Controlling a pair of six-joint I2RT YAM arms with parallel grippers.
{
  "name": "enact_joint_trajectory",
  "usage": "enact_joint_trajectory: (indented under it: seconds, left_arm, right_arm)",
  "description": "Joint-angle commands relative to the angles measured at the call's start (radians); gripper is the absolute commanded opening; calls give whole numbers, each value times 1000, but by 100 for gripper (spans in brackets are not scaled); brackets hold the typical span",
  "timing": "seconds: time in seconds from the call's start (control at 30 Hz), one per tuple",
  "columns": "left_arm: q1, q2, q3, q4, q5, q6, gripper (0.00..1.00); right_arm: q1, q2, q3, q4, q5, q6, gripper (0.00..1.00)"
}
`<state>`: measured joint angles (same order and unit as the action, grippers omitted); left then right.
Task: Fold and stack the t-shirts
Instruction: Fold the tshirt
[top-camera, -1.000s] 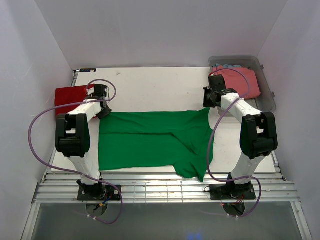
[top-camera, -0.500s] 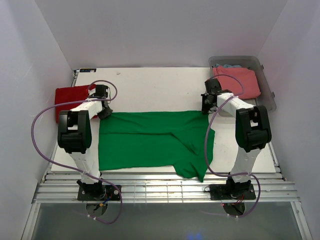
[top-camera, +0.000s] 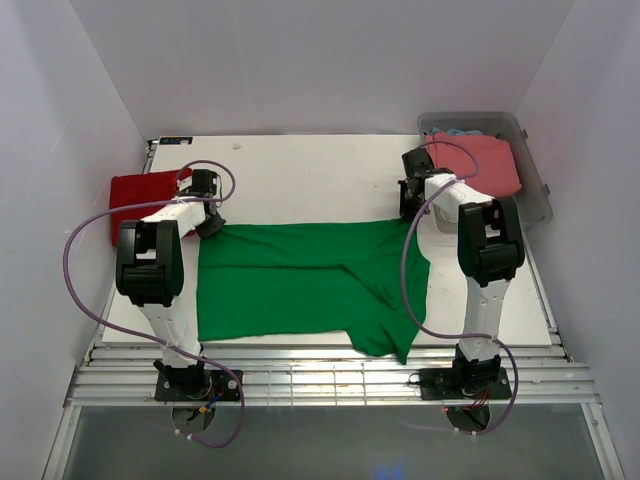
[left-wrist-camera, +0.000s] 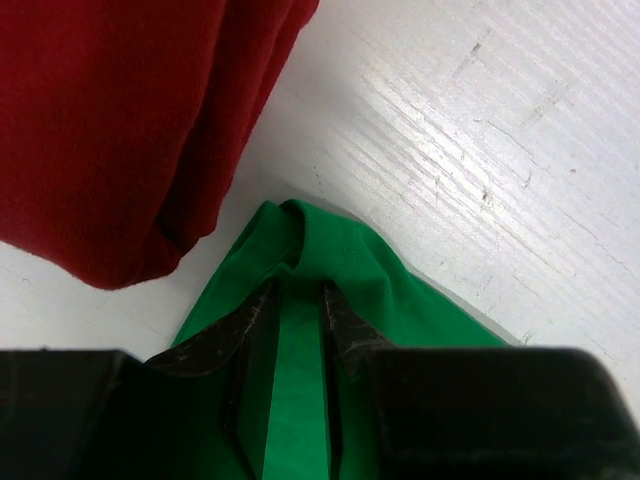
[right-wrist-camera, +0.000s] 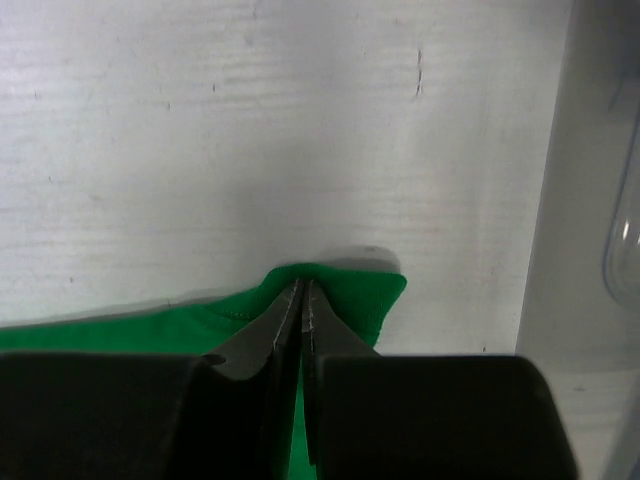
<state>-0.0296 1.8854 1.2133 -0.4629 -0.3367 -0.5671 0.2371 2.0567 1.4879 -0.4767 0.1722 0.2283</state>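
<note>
On the counter (top-camera: 300, 170), the left tool (left-wrist-camera: 298, 296) pinches the green t-shirt (top-camera: 290, 275) at its far-left corner beside the red t-shirt (top-camera: 140, 190), while the right tool (right-wrist-camera: 302, 290) clamps its far-right corner.

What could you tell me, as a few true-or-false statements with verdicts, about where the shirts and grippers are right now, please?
1. The green t-shirt lies spread out on the table. True.
2. The red t-shirt sits inside the clear bin. False: it lies folded on the table's far left, and the bin holds the pink t-shirt.
3. The right gripper is pinching a corner of the green t-shirt. True.
4. The left gripper hangs open over bare table. False: it grips the green t-shirt's other far corner, right beside the red t-shirt.
</note>
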Motion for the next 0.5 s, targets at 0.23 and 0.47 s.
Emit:
enact_joint_trajectory:
  seconds: [0.23, 0.47]
  left_arm:
    - [0, 79, 72, 4, -8, 0, 32]
    - [0, 207, 259, -5, 17, 15, 33]
  right_arm:
    - [-30, 137, 206, -80, 64, -21, 8]
    - [-51, 239, 379, -118, 41, -3, 8]
